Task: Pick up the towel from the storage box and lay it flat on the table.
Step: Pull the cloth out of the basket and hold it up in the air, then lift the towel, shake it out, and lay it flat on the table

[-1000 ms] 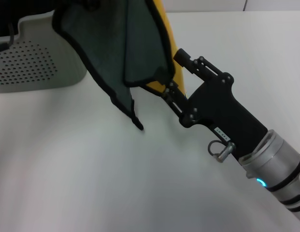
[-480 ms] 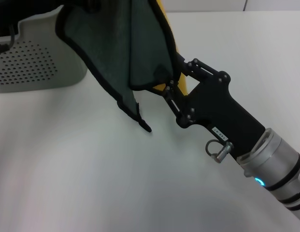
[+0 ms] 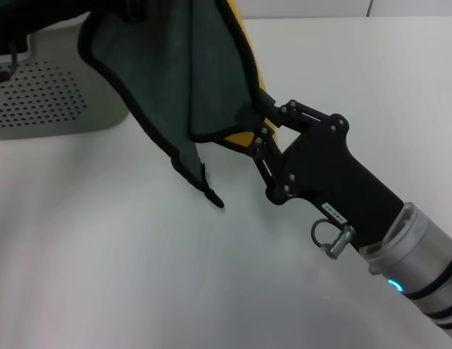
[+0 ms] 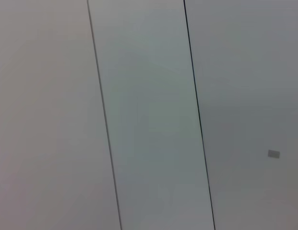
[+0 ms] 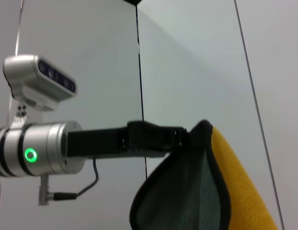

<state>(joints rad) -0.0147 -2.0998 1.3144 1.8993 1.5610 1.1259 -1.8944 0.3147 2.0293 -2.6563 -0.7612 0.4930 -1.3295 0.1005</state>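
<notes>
Towel point(image 3: 182, 73) now pinched, outside storage box point(image 3: 58, 94)

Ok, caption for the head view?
Right claw pinching the hanging towel above the table, storage box behind.

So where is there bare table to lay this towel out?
The table is bare in front of the storage box and below the hanging towel. It is crowded where the right gripper pinches the towel's lower edge; the left gripper holds its top.
</notes>
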